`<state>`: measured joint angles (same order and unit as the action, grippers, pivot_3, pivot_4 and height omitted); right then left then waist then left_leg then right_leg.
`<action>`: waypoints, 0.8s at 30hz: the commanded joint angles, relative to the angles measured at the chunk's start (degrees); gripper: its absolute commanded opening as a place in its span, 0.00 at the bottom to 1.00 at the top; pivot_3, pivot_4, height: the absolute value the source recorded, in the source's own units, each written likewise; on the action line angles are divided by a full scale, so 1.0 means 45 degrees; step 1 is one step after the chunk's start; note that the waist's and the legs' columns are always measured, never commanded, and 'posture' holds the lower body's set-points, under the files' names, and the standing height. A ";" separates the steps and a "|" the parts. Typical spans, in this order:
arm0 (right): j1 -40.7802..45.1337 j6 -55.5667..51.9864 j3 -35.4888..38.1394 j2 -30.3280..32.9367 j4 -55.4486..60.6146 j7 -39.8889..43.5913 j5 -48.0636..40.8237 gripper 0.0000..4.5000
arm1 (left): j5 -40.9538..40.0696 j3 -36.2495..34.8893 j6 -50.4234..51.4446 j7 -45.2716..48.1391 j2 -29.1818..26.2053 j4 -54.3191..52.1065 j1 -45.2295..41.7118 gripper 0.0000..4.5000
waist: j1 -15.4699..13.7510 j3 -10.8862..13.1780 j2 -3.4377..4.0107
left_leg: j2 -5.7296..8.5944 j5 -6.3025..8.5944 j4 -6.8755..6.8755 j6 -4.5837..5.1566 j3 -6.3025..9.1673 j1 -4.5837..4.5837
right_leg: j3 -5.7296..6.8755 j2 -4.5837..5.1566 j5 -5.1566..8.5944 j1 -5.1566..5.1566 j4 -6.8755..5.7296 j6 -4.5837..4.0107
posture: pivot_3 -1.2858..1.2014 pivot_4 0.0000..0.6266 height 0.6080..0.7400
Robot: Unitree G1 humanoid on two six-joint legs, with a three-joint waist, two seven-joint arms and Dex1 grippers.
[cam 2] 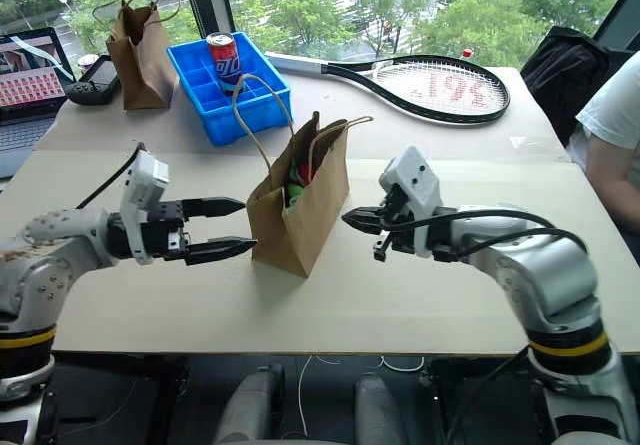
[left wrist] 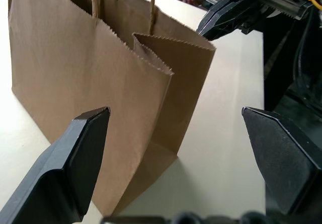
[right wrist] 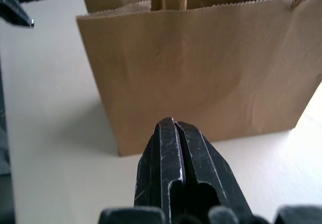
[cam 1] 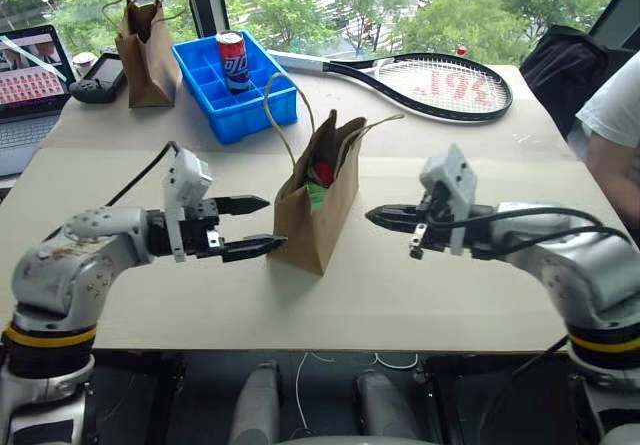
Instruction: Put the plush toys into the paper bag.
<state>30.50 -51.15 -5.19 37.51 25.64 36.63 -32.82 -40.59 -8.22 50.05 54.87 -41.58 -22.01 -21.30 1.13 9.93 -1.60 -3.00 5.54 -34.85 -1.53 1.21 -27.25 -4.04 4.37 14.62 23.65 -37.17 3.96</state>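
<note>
The paper bag (cam 1: 318, 205) stands upright at the middle of the table, twine handles up. Inside its open top I see the plush toys: a red one (cam 1: 322, 173) and a green one (cam 1: 315, 194) below it. My left gripper (cam 1: 258, 227) hovers just left of the bag, open, with nothing between its fingers. My right gripper (cam 1: 377, 216) sits just right of the bag, shut and empty, pointing at the bag's side (right wrist: 201, 83). Neither gripper touches the bag.
A blue tray (cam 1: 215, 100) holding a red can (cam 1: 233, 61) stands behind the bag. A taller brown bag (cam 1: 147, 53), a laptop (cam 1: 30, 80) and a dark controller (cam 1: 97, 80) sit far left. A tennis racket (cam 1: 430, 85) lies at the back. A person's arm (cam 1: 618, 125) shows at right.
</note>
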 commanded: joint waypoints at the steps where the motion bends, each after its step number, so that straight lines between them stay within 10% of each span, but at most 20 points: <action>1: 0.0406 0.1154 -0.0549 -0.1147 -0.0409 -0.0777 0.0986 0.01 | -0.0107 -0.0148 0.0051 -0.1351 0.0408 -0.0881 -0.0105 1.00 | -0.0028 0.0000 0.0000 | 0.0001 0.0000 0.0003 0.0000 0.0007 -0.0001 | 0.0001 -0.0005 0.0004 -0.0003 0.0001 0.0006 | 0.52 0.24 0.93; 17: 0.0333 0.2903 -0.1984 -0.3242 -0.1597 -0.0502 0.2660 0.01 | -0.0028 0.0908 0.0872 -0.5222 0.2501 -0.1744 -0.0173 1.00 | -0.0048 -0.0001 0.0000 | 0.0009 0.0000 0.0003 -0.0001 0.0021 0.0038 | 0.0008 -0.0006 0.0004 -0.0057 0.0003 0.0012 | 0.52 0.24 0.93; 24: 0.0296 0.2848 -0.1847 -0.3384 -0.1535 -0.0449 0.2760 0.00 | 0.0197 0.0995 0.1112 -0.6128 0.2505 -0.1579 -0.0179 0.52 | -0.0052 0.0000 0.0000 | 0.0009 0.0001 0.0004 -0.0002 0.0021 0.0045 | 0.0008 -0.0005 0.0005 -0.0065 0.0006 0.0012 | 0.52 0.24 0.93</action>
<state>31.33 -39.52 -14.92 22.43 17.42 34.52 -20.45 -40.13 -3.66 54.34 28.14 -29.85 -27.49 -21.84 0.90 9.93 -1.60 -2.96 5.54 -34.83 -1.54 1.30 -27.04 -4.00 4.35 14.64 23.36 -37.14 4.01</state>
